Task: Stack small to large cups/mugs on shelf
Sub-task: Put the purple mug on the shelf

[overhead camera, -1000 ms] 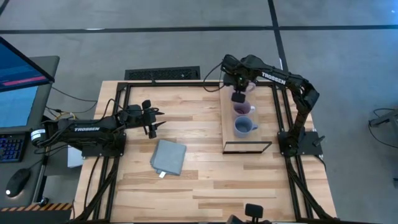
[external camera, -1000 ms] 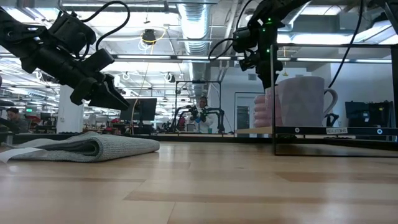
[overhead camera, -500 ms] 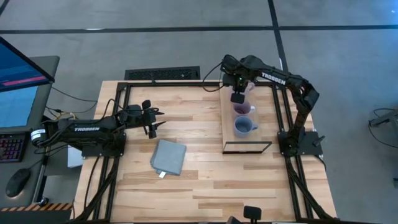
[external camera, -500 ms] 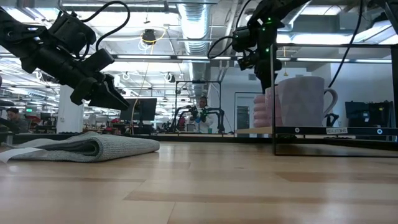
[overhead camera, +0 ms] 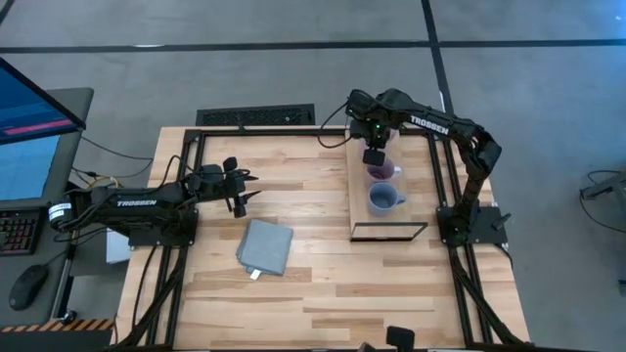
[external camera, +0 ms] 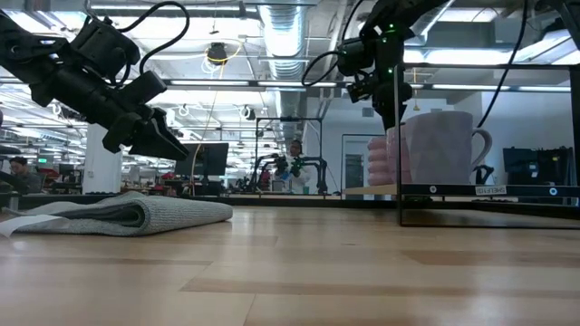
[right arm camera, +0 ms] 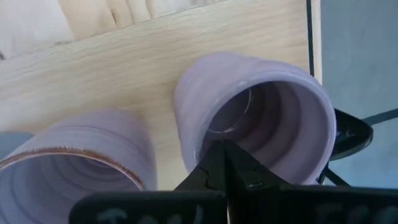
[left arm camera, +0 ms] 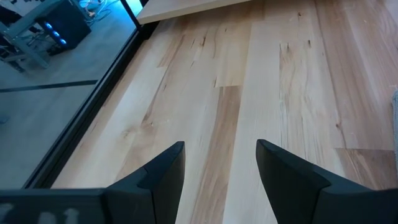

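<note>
My right gripper, fingers pinched together and empty, hangs just above the far pale lavender ribbed mug on the light wood shelf board, mouth straight ahead. My left gripper waits partly open, well away.

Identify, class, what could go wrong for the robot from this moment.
1. The right gripper, shut, hangs at the rim of the far pale lavender ribbed mug; a nudge could tip it.
2. That mug stands near the edge of the narrow light wood shelf and close to the neighbouring lavender mug; a shove could knock either.
</note>
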Robot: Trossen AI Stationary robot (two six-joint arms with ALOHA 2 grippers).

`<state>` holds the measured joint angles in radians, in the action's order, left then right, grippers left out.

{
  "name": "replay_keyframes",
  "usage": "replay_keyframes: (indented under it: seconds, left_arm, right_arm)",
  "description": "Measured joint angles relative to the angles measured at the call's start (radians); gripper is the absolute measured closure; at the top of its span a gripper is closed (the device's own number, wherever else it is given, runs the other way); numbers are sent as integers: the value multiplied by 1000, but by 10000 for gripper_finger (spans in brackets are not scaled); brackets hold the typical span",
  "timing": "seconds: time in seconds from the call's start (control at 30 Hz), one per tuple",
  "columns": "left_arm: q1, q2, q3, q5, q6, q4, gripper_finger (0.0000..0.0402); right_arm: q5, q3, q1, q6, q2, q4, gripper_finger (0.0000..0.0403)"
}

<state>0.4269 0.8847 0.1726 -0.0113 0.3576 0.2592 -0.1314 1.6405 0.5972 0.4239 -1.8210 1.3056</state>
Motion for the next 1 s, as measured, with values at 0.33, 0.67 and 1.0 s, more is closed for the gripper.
replay_keyframes:
  seconds: [0.33,0.67,1.0]
  left_arm:
    - [0,0,0,0,0,0,212]
    - [0,0,0,0,1,0,212]
    - [0,0,0,0,0,-11,212]
  right_arm:
    - [-26,0,20,-92,0,30,395]
    - [-27,0,4,-163,0,73,395]
    - [-46,0,0,-155,0,42,395]
